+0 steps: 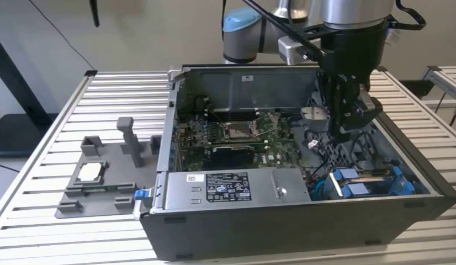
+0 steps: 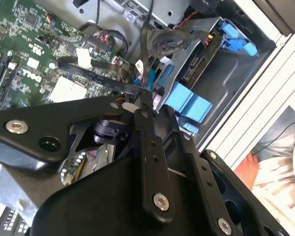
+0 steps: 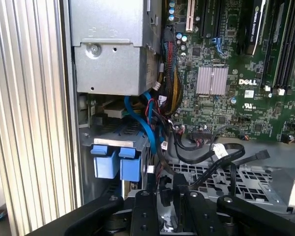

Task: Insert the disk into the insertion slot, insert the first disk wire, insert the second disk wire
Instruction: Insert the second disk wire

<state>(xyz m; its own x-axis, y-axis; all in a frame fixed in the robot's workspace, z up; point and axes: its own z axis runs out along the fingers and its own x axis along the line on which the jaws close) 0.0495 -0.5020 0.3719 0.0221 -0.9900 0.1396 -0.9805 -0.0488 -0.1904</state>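
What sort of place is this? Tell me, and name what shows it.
Probably a robotics lab or test bench for computer assembly: an open computer case sits on a slatted metal table, a robot arm reaches into it, and a grey parts fixture lies beside it.

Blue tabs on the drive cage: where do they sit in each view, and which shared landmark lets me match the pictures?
Exterior view: the blue tabs sit in the case's near corner at the exterior view's right, beside the power supply.
Second wrist view: the blue tabs lie just past the arm's black linkage.
First wrist view: the blue tabs adjoin the power supply.
Shared landmark: the green motherboard.
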